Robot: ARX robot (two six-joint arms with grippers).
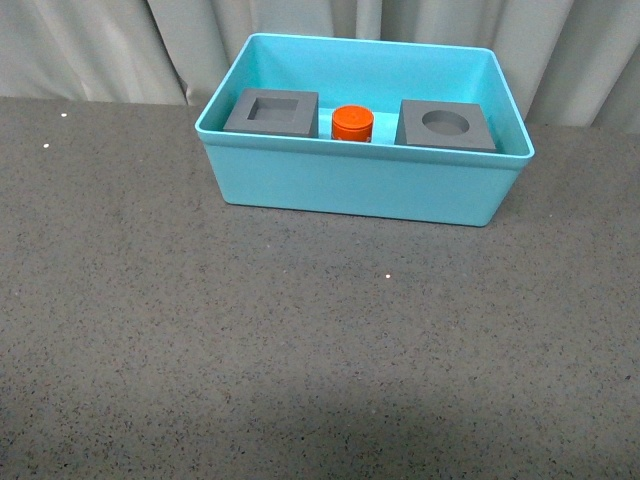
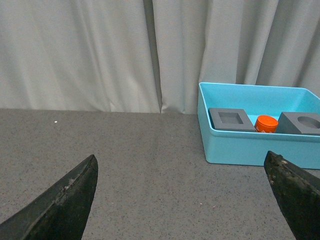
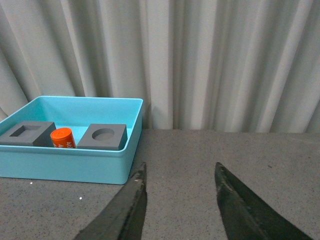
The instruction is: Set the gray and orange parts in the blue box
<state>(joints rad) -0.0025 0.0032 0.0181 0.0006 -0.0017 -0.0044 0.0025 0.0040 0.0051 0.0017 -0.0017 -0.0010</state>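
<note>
- the blue box [image 1: 360, 185] stood at the far side of the dark table [image 1: 300, 350], before a pale curtain [image 1: 100, 50]; inside it lay the gray cube with a square recess [image 1: 272, 111], the orange cylinder [image 1: 352, 123] and the gray cube with a round recess [image 1: 446, 125], in a row, so the task appeared complete.
- the left gripper [image 2: 185, 200] was spread wide and empty, its two dark fingers [image 2: 60, 205] at opposite edges of its wrist view; the right gripper [image 3: 177, 200] was parted more narrowly, also holding nothing.
- risk, as a judgement: little remained to fail; a careless arm sweep toward the box could nudge it or jostle the parts, since both grippers faced it across the table.
- the front view showed neither arm, but gave the clearest look down into the box and both recesses.
- the right wrist view most clearly showed white markings on the cylinder's side, too small to read; the left wrist view showed the cylinder just beside the round-recess cube, whether touching could not be told.
</note>
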